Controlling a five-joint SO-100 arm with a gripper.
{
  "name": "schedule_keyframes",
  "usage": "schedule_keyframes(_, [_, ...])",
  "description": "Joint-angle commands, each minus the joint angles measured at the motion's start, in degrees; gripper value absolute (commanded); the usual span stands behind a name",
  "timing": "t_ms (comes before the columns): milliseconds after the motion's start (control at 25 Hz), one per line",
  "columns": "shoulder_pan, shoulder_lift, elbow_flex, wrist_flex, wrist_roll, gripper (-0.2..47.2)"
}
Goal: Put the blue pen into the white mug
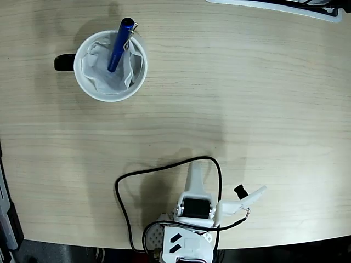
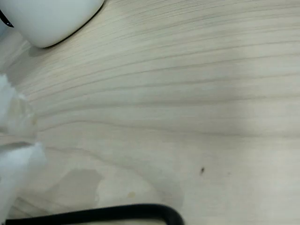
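The white mug (image 1: 111, 66) stands at the upper left of the table in the fixed view, its black handle pointing left. Crumpled white paper lines its inside. The blue pen (image 1: 119, 46) stands tilted in the mug, with its clipped cap leaning over the far rim. My gripper (image 1: 193, 167) sits low at the table's near edge, far from the mug, folded back over the arm's base. Its fingers look pressed together and hold nothing. The wrist view catches the mug's lower wall (image 2: 51, 18) at top left and a blurred white finger (image 2: 14, 164) at the left edge.
A black cable (image 1: 123, 183) loops on the table around the arm's base and crosses the bottom of the wrist view as the cable (image 2: 117, 213). A white-edged device (image 1: 285, 8) lies along the far right edge. Dark equipment (image 1: 6, 219) stands at the left edge.
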Motion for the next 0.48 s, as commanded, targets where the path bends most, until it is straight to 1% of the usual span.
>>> schedule_keyframes(0, [1.3, 3.9, -2.8, 0.7, -0.4, 0.0])
schedule_keyframes(440, [1.3, 3.9, -2.8, 0.7, -0.4, 0.0])
